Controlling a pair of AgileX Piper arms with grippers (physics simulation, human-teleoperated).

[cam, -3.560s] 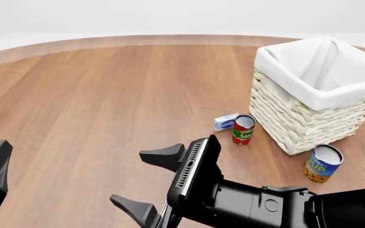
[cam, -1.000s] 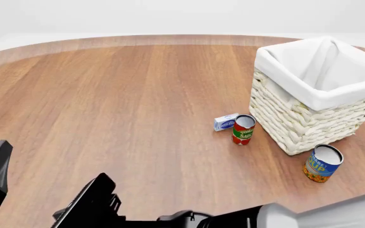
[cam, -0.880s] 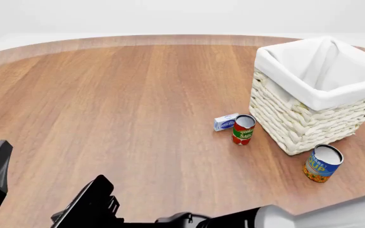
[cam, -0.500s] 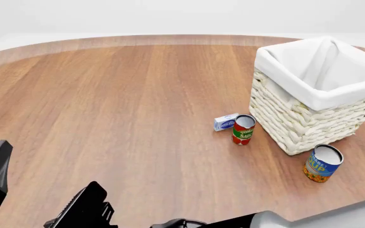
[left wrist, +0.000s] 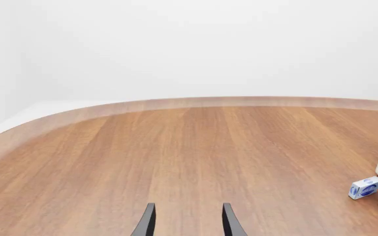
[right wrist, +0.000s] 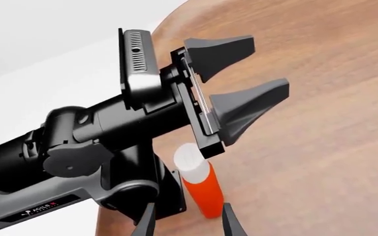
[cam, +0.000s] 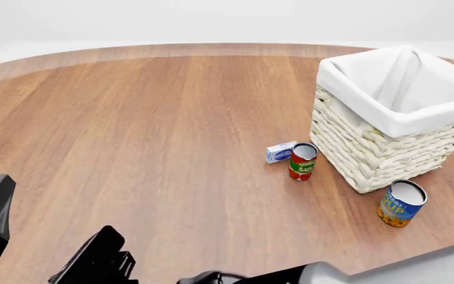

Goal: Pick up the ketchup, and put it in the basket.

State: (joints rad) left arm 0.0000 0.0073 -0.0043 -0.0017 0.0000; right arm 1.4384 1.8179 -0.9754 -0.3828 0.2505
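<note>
One broad wooden table (cam: 148,130) under white walls, bearing the basket (cam: 392,112) at far right. Left gripper (right wrist: 241,78) spread wide, holding nothing. Right gripper (right wrist: 183,222) spread too, fingers (right wrist: 147,221) apart, pointed at the ketchup (right wrist: 199,184). Ketchup upright by the left arm's base, just beyond the right fingertips, ungrasped.

On a rounded wooden table (cam: 156,118), a red-and-green tomato sauce can (cam: 302,161) stands upright with a small blue-and-white box (cam: 280,152) lying just beside it, while a blue-and-orange can (cam: 401,203) stands well apart, nearer the table's edge.
</note>
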